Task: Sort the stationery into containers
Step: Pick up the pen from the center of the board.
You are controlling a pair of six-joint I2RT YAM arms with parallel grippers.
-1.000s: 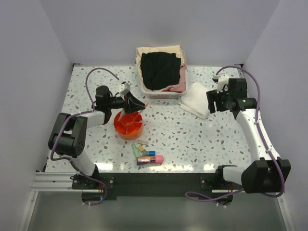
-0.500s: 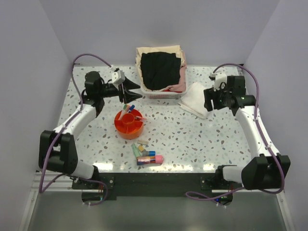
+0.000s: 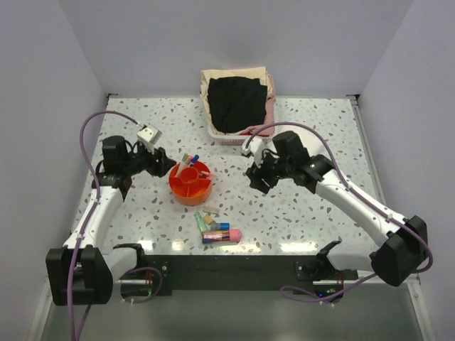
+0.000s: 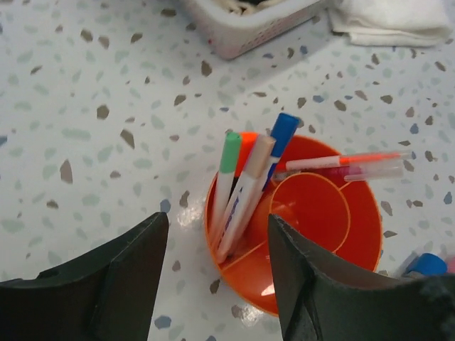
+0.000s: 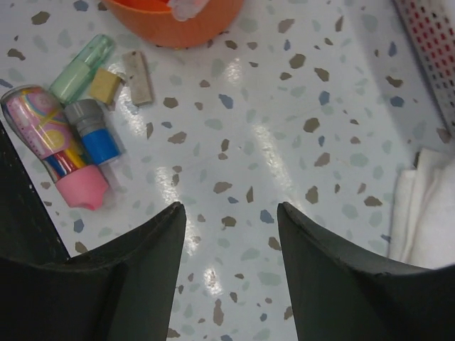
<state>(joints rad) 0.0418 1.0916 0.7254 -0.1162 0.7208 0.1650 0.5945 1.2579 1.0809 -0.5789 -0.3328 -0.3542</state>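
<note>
Just beyond the wide-spread, empty left gripper (image 4: 218, 219) sits the orange tray (image 4: 366, 213), apparently untouched.

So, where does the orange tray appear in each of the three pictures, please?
Top external: the orange tray is left of centre, nearer the camera than the white basket.
Left wrist: the tray is at lower centre-right, with pens in it; the basket is at the top edge.
Right wrist: only the tray's wall shows, at the top edge, left of centre; the basket is in the top right corner.
Shared landmark: the white basket.
</note>
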